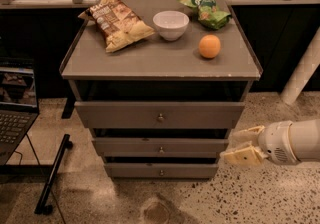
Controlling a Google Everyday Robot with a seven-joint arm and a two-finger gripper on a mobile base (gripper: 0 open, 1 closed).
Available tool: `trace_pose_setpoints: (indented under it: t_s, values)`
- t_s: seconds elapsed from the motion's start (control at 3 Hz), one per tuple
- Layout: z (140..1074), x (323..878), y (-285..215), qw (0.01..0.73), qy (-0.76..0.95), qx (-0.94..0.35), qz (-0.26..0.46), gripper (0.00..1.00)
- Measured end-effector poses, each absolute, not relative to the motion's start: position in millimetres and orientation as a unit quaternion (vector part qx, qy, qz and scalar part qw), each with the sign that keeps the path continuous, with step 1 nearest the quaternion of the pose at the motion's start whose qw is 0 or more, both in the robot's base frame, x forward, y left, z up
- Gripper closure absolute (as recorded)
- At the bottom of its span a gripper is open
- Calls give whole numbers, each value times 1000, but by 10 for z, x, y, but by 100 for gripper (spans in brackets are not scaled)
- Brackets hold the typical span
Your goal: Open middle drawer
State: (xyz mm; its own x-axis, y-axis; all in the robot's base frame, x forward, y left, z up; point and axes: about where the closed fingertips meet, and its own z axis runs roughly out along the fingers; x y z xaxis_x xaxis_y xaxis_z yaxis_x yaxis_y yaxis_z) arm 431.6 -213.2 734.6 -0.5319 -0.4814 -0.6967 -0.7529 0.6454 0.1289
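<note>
The grey cabinet has three drawer fronts, all pushed in. The middle drawer is a flat, low grey panel with a small round metal knob at its centre. My gripper comes in from the right at the height of the middle drawer, just off its right end and well right of the knob. Its two cream fingers are spread apart and hold nothing.
The taller top drawer and the smaller bottom drawer sit above and below. On the cabinet top lie a chips bag, a white bowl, a green bag and an orange. A laptop and a black bar are at left, a white post at right.
</note>
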Motion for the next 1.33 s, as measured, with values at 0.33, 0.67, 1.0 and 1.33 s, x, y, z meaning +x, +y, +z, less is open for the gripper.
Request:
trace_pose_setpoints:
  t_s: [0.33,0.67,1.0,1.33]
  values:
    - [7346,4316,-2131,319,849,-363,213,64]
    - [7326,4300,-2102,326,847,-364,208,87]
    - [7020,4079,-1887,356,838,-351,217,100]
    - [6409,3741,-1613,387,835,-294,258,100]
